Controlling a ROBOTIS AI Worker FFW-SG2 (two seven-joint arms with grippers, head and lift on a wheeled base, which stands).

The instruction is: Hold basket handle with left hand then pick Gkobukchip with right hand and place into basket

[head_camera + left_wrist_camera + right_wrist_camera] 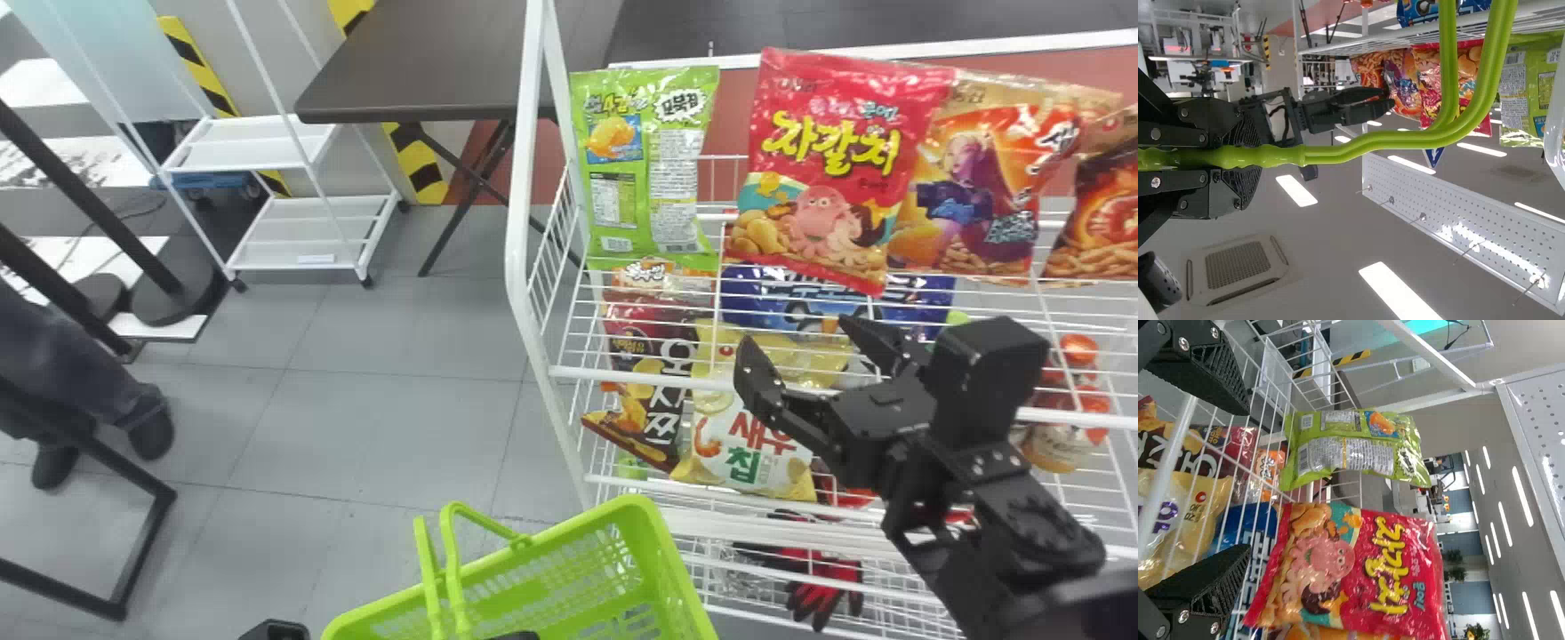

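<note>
Your Gkobukchip (645, 160) is up high at the left end of the rack (526, 178). Your right tool (803, 345) is at the rack's front, spread open. Your left tool (516, 636) grips the basket handle (452, 569), low by the rack's left side.

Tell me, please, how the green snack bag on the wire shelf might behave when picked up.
The green bag is probably light and soft, looking puffed between flat end seams. Glossy and wrinkled, it may crinkle and slip. Standing upright, it could tip if nudged.
</note>
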